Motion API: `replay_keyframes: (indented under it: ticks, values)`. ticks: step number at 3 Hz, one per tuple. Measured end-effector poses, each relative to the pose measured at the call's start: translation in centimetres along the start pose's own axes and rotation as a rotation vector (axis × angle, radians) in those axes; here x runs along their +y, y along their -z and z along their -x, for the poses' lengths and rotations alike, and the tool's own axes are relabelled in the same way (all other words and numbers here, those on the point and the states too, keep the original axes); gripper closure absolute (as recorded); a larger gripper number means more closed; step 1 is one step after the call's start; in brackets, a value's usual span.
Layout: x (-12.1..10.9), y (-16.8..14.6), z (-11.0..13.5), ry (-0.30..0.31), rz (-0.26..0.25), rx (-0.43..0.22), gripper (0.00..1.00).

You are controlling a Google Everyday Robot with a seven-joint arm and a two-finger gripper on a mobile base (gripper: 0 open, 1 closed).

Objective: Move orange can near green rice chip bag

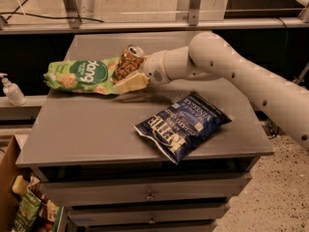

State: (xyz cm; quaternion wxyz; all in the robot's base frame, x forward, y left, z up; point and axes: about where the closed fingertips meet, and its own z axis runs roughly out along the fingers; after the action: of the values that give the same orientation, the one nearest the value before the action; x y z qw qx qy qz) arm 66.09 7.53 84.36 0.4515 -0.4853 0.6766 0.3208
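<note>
- The gripper [124,76] hangs over the back-left part of the bench top, at the end of the white arm [231,71] that reaches in from the right edge
- It is open around the orange can [127,62]: one pale finger [130,83] shows in front of and below the can, and the other is hidden behind it
- The orange can is tilted, with its silvery top toward the back right; its lower left side overlaps the right end of the green rice chip bag [79,75], and I cannot tell whether it rests on the bench top
- The green rice chip bag lies flat by the left edge, toward the back-left corner
- A dark blue Kettle chip bag [183,125] lies flat toward the front-right corner, well apart from the can and the green bag
- The grey bench [87,139] has drawers [145,192] below its front edge
- A pump bottle [10,90] stands on a ledge beyond the left edge
</note>
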Motion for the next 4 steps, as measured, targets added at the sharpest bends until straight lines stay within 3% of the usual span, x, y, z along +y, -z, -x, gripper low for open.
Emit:
replay_keyframes:
  ticks: [2, 4]
  values:
    - [-1.2, 1.3, -0.4, -0.039, -0.054, -0.013, 0.0]
    - [-6.5, 6.2, -0.8, -0.028, -0.192, 0.009, 0.0]
